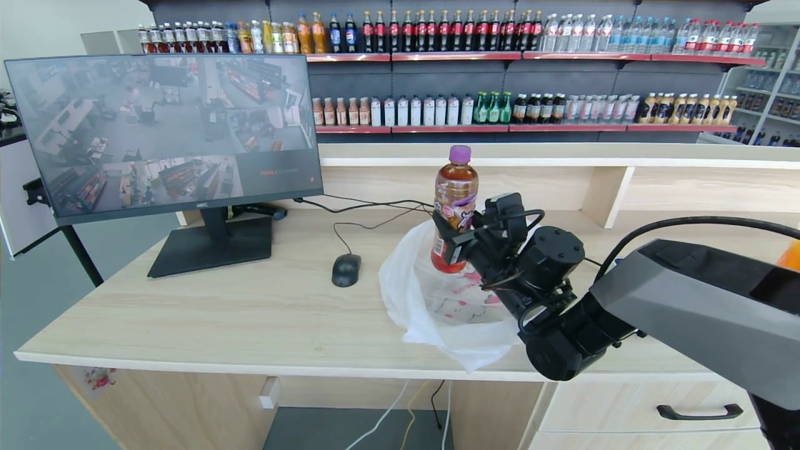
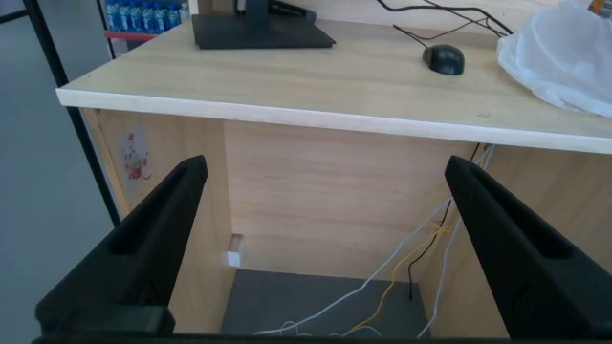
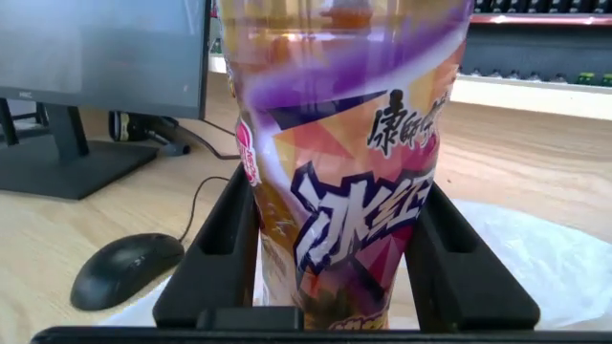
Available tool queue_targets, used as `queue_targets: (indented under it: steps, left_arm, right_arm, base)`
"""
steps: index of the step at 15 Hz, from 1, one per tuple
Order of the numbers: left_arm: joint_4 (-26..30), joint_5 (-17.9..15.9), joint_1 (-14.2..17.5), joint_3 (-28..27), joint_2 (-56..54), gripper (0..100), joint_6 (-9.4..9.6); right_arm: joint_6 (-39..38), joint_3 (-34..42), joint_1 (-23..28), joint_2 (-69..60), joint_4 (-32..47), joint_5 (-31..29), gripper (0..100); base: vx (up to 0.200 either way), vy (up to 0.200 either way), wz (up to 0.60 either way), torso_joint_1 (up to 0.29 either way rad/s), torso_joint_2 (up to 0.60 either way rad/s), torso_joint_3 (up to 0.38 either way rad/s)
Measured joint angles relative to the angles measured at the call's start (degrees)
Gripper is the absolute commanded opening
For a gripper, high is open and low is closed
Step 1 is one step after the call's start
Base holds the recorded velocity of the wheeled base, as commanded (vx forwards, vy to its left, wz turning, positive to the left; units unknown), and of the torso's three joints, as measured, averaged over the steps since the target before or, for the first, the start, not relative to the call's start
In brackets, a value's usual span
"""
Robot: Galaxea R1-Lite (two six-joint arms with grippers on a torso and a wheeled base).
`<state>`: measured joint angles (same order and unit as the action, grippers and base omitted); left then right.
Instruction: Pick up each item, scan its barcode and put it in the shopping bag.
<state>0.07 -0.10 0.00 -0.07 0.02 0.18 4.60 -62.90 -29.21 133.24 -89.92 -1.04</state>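
Observation:
An upright bottle (image 1: 455, 206) of amber drink with a purple cap and a purple-and-pink label is held above the white plastic shopping bag (image 1: 437, 300) on the counter. My right gripper (image 1: 451, 240) is shut on the bottle's lower half. Close up, the bottle (image 3: 349, 162) stands between the two black fingers (image 3: 215, 248), over the bag (image 3: 535, 258). My left gripper (image 2: 320, 239) hangs open below the counter's front edge, with nothing between its fingers. A corner of the bag (image 2: 564, 57) lies on the counter top above it.
A monitor (image 1: 162, 131) on a black stand occupies the counter's left side, with a black mouse (image 1: 345, 270) and cables beside the bag. A raised wooden ledge (image 1: 562, 162) runs along the back. Drink shelves (image 1: 500, 69) stand behind. Drawers (image 1: 650, 409) sit below the counter at the right.

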Motion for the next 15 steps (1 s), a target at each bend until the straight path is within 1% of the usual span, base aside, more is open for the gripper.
queue_targets:
  steps: [6,15]
  left_arm:
    - [0.0,0.0,0.0,0.0,0.0,100,0.0]
    - [0.0,0.0,0.0,0.0,0.0,100,0.0]
  right_arm:
    - [-0.4,-1.1,0.6,2.8,0.0,-0.2,0]
    - [-1.6,-0.7,1.3,4.4,-0.2,-0.2,0]
  base:
    - [0.0,0.0,0.0,0.0,0.0,0.0]
    - [0.0,0.0,0.0,0.0,0.0,0.0]
